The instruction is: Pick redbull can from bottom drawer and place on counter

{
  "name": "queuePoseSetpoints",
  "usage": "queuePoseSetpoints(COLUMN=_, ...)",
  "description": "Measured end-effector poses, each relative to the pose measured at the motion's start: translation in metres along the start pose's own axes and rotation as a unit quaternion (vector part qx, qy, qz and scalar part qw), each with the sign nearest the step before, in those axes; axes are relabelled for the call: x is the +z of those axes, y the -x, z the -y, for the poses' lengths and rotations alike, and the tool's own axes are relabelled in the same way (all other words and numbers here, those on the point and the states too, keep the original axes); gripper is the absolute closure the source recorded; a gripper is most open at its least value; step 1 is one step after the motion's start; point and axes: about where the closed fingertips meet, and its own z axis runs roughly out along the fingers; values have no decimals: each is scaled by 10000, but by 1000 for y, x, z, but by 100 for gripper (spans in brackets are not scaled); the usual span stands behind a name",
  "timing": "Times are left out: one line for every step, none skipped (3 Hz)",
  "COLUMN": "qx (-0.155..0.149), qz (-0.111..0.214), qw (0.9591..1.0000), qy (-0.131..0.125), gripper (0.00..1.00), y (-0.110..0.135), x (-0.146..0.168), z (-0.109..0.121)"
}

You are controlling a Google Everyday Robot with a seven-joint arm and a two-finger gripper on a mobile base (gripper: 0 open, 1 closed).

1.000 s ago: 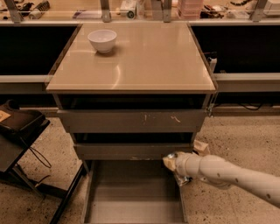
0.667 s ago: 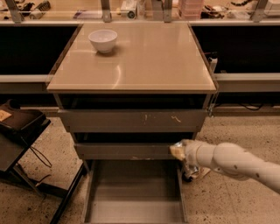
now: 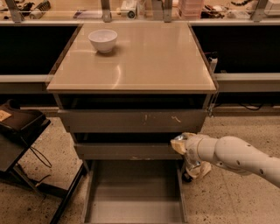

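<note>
The bottom drawer (image 3: 133, 205) is pulled open at the foot of the grey cabinet, and its flat grey floor is bare. My gripper (image 3: 181, 145) is at the end of the white arm coming in from the right. It hangs just above the drawer's right rear corner, in front of the middle drawer front. It is shut on a small shiny silver thing that looks like the redbull can (image 3: 177, 142), mostly hidden by the gripper. The beige counter (image 3: 144, 61) on top holds only a white bowl.
A white bowl (image 3: 103, 40) stands at the counter's back left. Two closed scuffed drawer fronts (image 3: 131, 121) sit above the open drawer. A black stand (image 3: 17, 131) is at the left on the speckled floor. A cluttered shelf (image 3: 131, 8) runs behind.
My gripper has risen from the open drawer's right side and shifted a little to the right. It is now level with the middle drawer front.
</note>
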Motion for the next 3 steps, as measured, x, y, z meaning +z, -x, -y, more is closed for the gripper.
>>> queuePoseSetpoints(qx=11, qz=264, qw=9996, qy=40, gripper=100, y=35, x=-25, z=6)
queuePoseSetpoints(qx=-231, qz=650, qw=9976, qy=-6, gripper=100, y=117, x=-99, z=4)
queuePoseSetpoints(qx=-665, qz=1036, qw=9919, qy=-323, gripper=100, y=227, x=-197, z=-11)
